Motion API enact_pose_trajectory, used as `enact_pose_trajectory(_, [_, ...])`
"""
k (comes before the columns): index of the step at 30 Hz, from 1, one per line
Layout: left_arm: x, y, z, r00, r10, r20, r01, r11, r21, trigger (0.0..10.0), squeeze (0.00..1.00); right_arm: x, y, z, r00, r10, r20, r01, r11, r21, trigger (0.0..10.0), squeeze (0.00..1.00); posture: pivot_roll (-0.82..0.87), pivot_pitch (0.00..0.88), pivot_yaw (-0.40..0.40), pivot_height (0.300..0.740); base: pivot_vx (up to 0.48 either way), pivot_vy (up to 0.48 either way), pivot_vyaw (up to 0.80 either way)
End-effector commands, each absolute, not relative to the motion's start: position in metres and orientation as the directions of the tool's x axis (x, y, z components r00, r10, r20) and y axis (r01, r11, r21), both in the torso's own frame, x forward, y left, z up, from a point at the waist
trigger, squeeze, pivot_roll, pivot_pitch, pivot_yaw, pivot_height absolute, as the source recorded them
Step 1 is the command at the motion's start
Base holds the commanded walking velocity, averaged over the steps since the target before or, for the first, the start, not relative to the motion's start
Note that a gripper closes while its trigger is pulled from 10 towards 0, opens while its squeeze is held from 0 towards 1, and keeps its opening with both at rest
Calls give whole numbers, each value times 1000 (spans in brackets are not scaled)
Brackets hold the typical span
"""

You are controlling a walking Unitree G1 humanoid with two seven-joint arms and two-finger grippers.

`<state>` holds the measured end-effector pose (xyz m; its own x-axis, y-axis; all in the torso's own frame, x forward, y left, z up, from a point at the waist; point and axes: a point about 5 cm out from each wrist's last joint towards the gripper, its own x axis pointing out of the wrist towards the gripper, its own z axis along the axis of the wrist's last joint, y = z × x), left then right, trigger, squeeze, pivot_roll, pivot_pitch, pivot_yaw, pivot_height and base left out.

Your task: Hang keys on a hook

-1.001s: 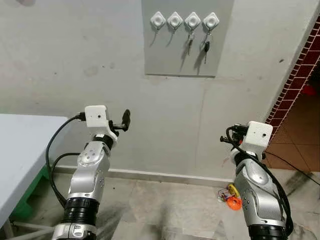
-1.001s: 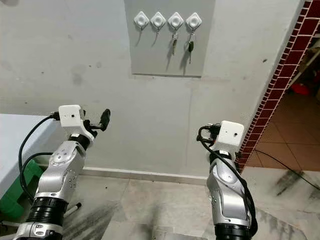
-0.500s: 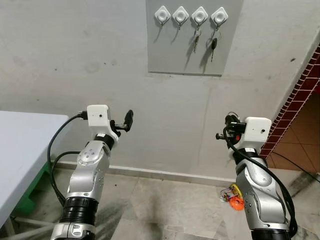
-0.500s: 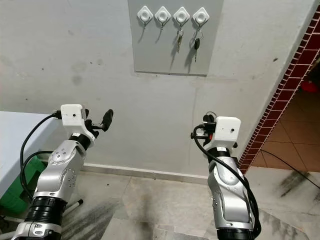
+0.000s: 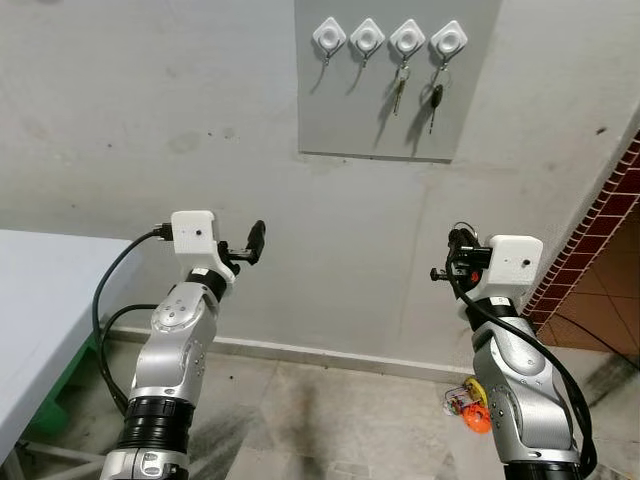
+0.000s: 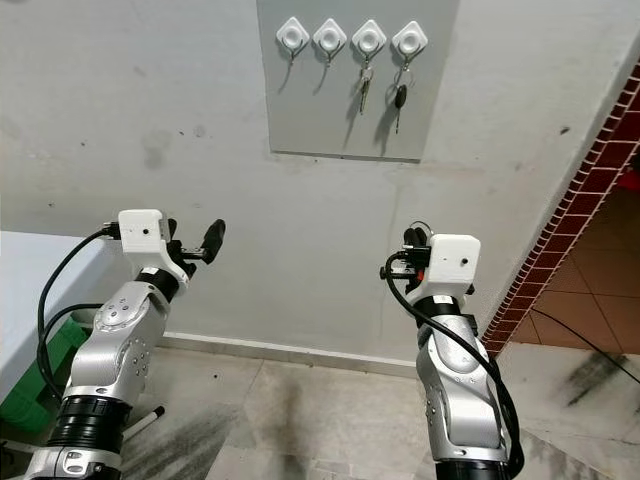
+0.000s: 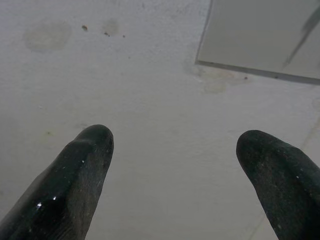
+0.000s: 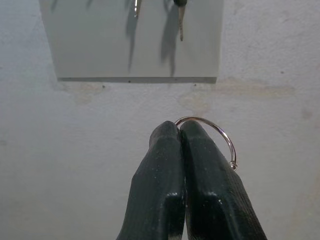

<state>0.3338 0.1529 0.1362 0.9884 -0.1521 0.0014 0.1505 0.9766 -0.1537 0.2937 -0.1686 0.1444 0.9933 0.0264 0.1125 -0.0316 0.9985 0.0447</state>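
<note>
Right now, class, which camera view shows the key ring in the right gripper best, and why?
The right wrist view: the thin metal key ring arcs out from between the shut fingers of the right gripper, close and sharp against the wall. In the two eye views the right gripper is small and side-on, and the ring is just a tiny loop.

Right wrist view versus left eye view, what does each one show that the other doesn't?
The right wrist view alone shows close up the right claw shut on a thin key ring. The left eye view alone shows four white hooks, the two on the robot's left bare, plus the left claw, a white table and an orange item on the floor. Both show the grey panel on the wall and the keys hanging there.
</note>
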Motion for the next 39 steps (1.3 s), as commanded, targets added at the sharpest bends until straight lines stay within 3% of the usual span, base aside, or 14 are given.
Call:
enact_pose_trajectory(1, [333, 155, 139, 989, -146, 5, 145, 978, -152, 10000, 0, 292, -167, 151, 989, 39, 144, -46, 998, 46, 10000, 0, -63, 0, 32, 740, 345, 0, 0])
enact_pose_trajectory(31, [330, 153, 137, 991, -130, -7, 127, 979, -161, 10000, 0, 291, -168, 151, 990, 43, 137, -49, 998, 43, 10000, 0, -60, 0, 24, 740, 338, 0, 0])
enact_pose_trajectory(39, [329, 148, 145, 988, -151, 38, 155, 980, -125, 10000, 0, 301, -167, 162, 980, 122, 158, -123, 992, -8, 10000, 0, -64, 0, 28, 740, 61, 0, 0])
